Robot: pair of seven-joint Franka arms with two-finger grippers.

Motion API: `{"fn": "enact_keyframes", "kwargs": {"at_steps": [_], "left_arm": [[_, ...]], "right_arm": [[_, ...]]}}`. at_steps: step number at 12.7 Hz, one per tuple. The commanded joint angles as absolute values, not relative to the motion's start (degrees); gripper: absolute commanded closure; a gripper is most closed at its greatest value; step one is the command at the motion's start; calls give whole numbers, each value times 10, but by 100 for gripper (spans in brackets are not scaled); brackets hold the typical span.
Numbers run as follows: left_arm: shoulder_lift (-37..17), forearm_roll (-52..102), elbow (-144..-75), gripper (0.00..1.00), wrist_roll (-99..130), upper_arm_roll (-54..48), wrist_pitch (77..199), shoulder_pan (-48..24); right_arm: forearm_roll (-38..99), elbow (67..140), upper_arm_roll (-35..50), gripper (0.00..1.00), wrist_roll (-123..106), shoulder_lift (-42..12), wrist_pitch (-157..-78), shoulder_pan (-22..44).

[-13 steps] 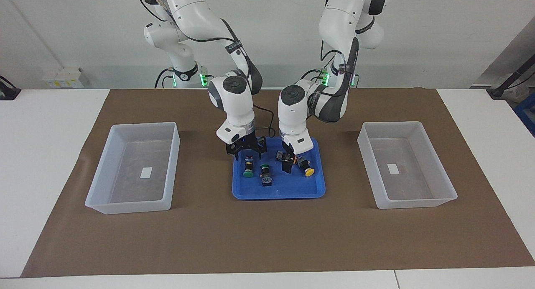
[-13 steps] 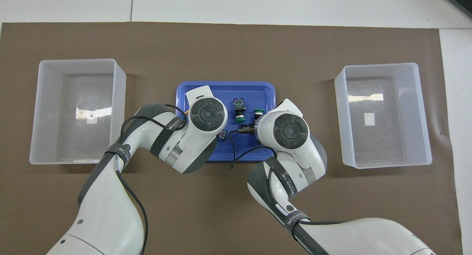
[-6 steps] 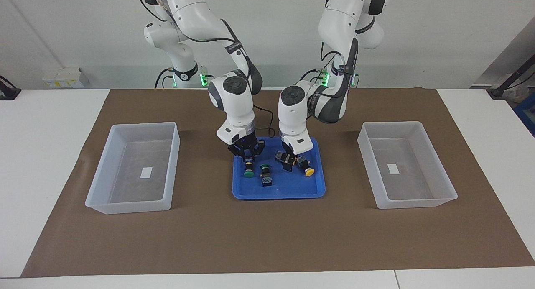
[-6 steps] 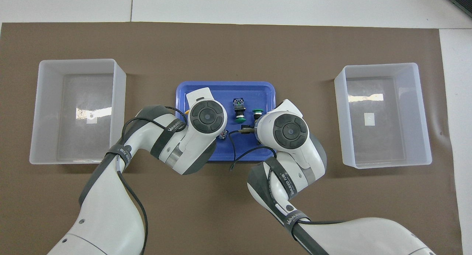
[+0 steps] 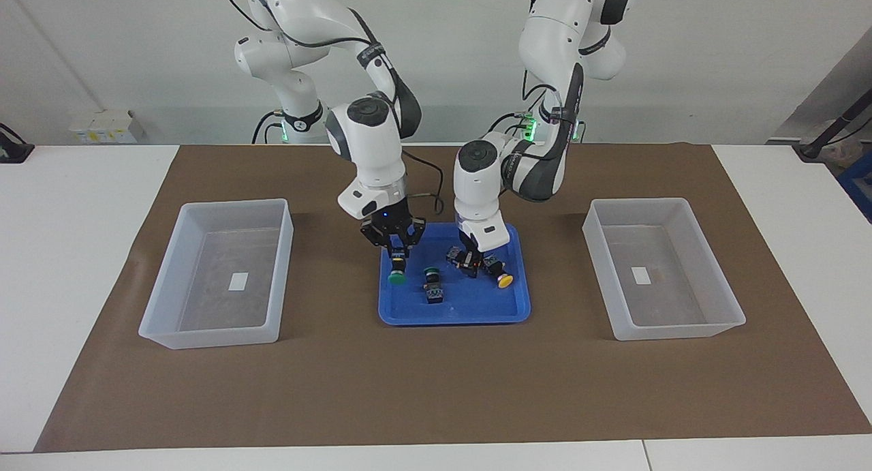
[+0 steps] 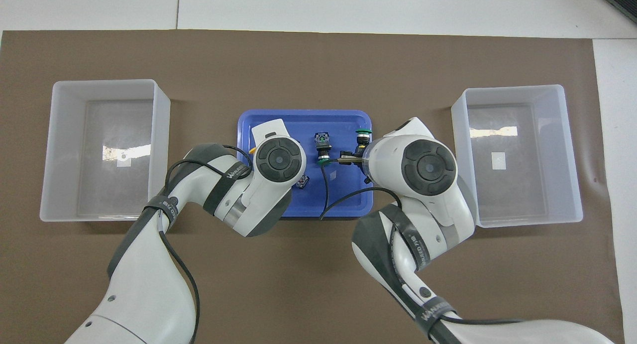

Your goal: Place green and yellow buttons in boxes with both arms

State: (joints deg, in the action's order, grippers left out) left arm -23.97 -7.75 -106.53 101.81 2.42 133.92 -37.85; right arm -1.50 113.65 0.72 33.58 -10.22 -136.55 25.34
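Holding a green button [image 5: 396, 277] by its black body, the right pincer [image 5: 396, 251] hangs over the blue tray [image 5: 454, 312], at the tray's edge toward the right arm's end of the desk [image 5: 82, 205]. Its fingers are shut tight on that button, and the green cap points away from the robots, well above the tray floor. The left pincer [image 5: 473, 262] is low in the same tray, and its fingers are closing on the black body of a yellow button [image 5: 499, 276]. This button lies tilted, with its yellow cap pointing away from the robots. A second green button [image 5: 432, 285] lies loose in the tray between the two pincers, and nothing touches it. In the overhead view, a small dark part [image 6: 301, 182] peeks out from under the left arm's wrist, but what it is cannot be told.

Two whitish boxes sit on the brown mat [image 5: 436, 389], one on each side of the tray and well apart from it. One box [image 5: 219, 273] is toward the right arm's end, and the other box [image 5: 659, 269] is toward the left arm's end. Each has a small white sticker on its floor and no button inside.
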Motion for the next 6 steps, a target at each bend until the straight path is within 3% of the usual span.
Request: {"fn": "enact_keyframes", "kwargs": {"at_steps": [1, 3, 6], "left_arm": [[-231, -85, -1084, 91, 1024, 29, 1354, -385], [-230, -85, -1080, 100, 1023, 30, 1346, -386], [-236, -87, -1044, 100, 1019, 30, 1312, -381]], "right_arm": [[-22, 1150, 11, 100, 335, -37, -1306, 203], [-22, 1151, 11, 100, 281, 6, -1240, 147], [-18, 1165, 11, 100, 130, 20, -1220, 56]]}}
